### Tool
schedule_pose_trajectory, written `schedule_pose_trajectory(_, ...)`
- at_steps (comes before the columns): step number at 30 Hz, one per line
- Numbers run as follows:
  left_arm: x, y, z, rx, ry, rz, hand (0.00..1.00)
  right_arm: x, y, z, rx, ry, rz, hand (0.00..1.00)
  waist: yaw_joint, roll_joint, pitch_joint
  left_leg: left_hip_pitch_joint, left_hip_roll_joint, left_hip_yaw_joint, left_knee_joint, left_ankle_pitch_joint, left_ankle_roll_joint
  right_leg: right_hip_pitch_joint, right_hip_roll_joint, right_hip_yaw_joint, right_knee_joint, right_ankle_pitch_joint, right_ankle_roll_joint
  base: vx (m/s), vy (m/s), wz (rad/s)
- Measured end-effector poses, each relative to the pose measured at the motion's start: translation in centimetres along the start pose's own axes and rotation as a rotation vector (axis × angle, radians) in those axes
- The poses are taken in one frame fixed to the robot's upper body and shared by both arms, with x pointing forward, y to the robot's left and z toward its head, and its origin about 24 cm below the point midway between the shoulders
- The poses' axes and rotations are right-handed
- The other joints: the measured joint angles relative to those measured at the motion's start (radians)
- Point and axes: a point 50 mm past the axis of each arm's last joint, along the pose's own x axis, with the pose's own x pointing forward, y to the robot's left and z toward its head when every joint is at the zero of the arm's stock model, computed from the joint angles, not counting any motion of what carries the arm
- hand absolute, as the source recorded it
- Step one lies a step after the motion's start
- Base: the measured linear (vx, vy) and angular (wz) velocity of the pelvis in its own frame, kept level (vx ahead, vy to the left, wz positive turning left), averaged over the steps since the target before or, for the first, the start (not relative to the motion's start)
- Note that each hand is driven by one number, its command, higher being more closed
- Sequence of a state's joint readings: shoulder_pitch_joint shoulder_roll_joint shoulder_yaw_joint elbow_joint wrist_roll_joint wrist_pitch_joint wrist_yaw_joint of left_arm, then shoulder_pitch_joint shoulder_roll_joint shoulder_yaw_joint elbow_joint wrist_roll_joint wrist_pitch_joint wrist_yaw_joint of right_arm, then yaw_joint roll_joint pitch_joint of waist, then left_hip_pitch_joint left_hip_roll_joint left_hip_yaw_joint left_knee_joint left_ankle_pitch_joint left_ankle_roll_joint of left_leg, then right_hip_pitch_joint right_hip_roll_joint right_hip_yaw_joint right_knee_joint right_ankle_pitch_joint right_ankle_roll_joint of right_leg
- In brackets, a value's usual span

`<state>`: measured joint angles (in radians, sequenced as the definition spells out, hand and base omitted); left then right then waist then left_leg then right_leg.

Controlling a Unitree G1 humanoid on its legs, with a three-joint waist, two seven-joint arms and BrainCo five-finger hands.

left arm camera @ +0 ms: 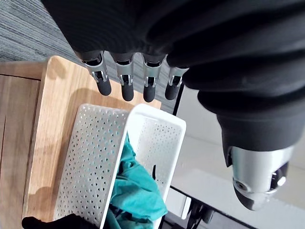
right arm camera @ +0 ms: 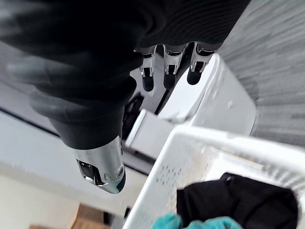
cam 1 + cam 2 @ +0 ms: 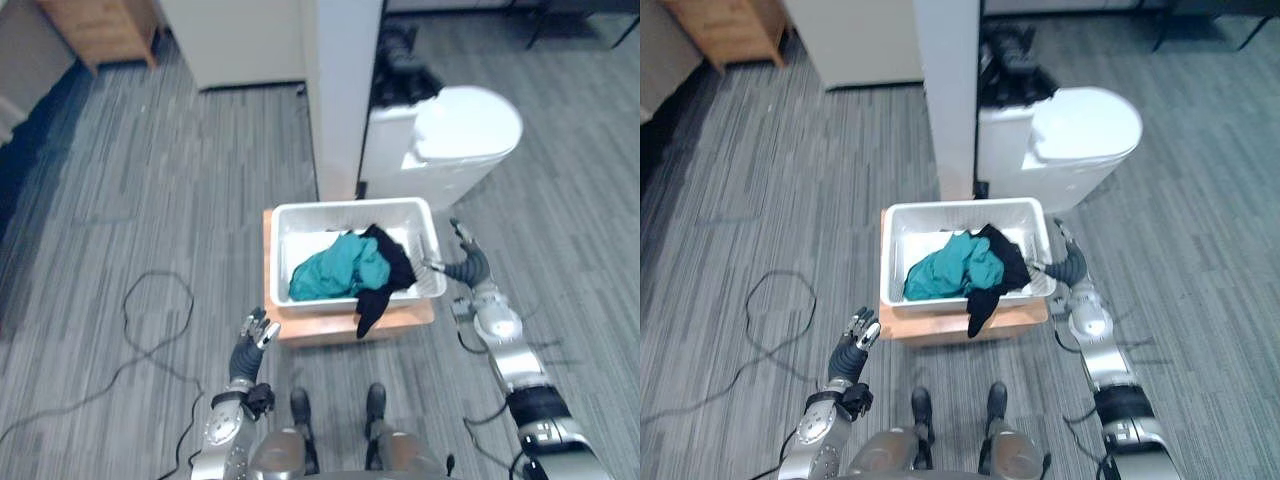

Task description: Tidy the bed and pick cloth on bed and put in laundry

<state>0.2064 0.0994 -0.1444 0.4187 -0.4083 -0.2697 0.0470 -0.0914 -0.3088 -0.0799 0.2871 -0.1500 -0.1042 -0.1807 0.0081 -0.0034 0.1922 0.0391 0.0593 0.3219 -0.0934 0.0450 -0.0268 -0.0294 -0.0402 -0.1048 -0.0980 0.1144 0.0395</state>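
The white basket (image 3: pixel 350 207) sits on a low wooden surface (image 3: pixel 320 328). In it lie a teal cloth (image 3: pixel 335 270) and a black cloth (image 3: pixel 392 262) that droops over the front rim. Both look light, soft and floppy, best pinched at a bunched fold. The right robot hand (image 3: pixel 468 265), just beside the basket, and the left robot hand (image 3: pixel 250 340), near the surface's corner, are both empty, fingers straight.

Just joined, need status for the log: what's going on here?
A white laundry basket sits on a low wooden stand on the floor. A teal cloth and a black cloth lie in it, and the black one drapes over the front rim. The left hand hangs open beside the stand, holding nothing. The right hand is open close by the basket's right wall, also holding nothing.
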Motion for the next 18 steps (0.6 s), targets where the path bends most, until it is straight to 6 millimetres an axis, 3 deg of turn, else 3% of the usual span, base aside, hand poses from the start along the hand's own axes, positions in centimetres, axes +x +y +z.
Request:
schedule_pose_trajectory(3,-0.4,1.1,-1.4,0.016,0.064,0.047,0.00,-1.9,-0.6,-2.7,0.010,0.113,-0.045,0.00,-0.018,-0.007,-0.026,0.011,0.004,0.009,-0.001,-0.006,-0.007,0.007,0.002,0.000,-0.001,-0.006,-0.008,-0.01,-0.001,-0.12)
schedule_pose_trajectory(5,-1.0,2.5,-2.8,0.020,0.124,0.118,0.00,-3.3,-0.4,-4.5,0.032,0.200,-0.054,0.00,-0.036,-0.014,-0.045,0.015,0.007,0.016,-0.002,-0.007,-0.008,0.007,0.003,-0.002,-0.001,-0.006,-0.009,-0.01,-0.012,-0.08)
schedule_pose_trajectory(9,-1.8,3.7,-4.4,0.036,0.205,0.170,0.00,-5.7,0.4,-8.0,0.061,0.369,-0.033,0.00,-0.044,-0.014,-0.064,0.042,0.007,0.023,-0.007,-0.012,-0.012,0.032,0.004,-0.001,-0.003,-0.006,-0.009,0.00,-0.005,-0.04)
schedule_pose_trajectory(18,-4.2,5.5,-8.3,0.108,0.420,0.239,0.00,-11.4,4.7,-13.9,0.154,0.720,0.097,0.00,-0.039,-0.006,-0.105,0.055,0.006,0.027,-0.009,-0.020,-0.012,0.043,0.001,-0.001,-0.004,-0.007,-0.008,0.00,0.001,-0.01)
